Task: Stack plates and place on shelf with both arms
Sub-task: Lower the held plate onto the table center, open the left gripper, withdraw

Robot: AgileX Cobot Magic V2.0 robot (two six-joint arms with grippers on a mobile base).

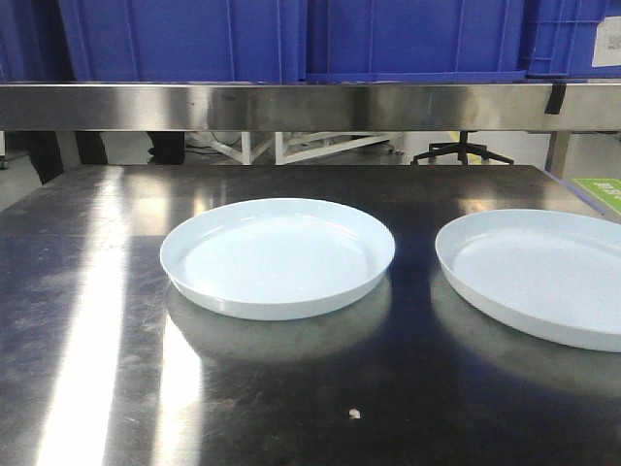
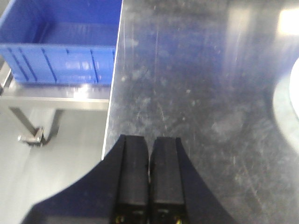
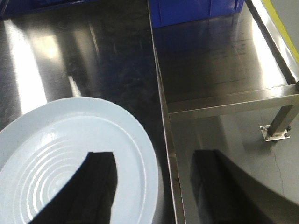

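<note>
Two pale bluish-white plates lie apart on the steel tabletop: one plate [image 1: 277, 254] in the middle, the other plate [image 1: 543, 277] at the right. The shelf rail [image 1: 291, 105] runs across above the table's far edge. Neither gripper shows in the front view. My left gripper [image 2: 149, 140] is shut and empty over bare tabletop near the table's left edge, with a plate's rim [image 2: 292, 105] off to its right. My right gripper [image 3: 155, 153] is open; one finger [image 3: 100, 177] hangs over the right plate [image 3: 60, 154], the other finger [image 3: 210, 172] past the table's right edge.
Blue crates [image 1: 184, 39] stand on the shelf above the rail. Another blue crate [image 2: 56, 46] sits on a low steel frame left of the table. A lower steel tier [image 3: 219, 60] with a blue crate [image 3: 196, 9] lies right of the table edge [image 3: 163, 121].
</note>
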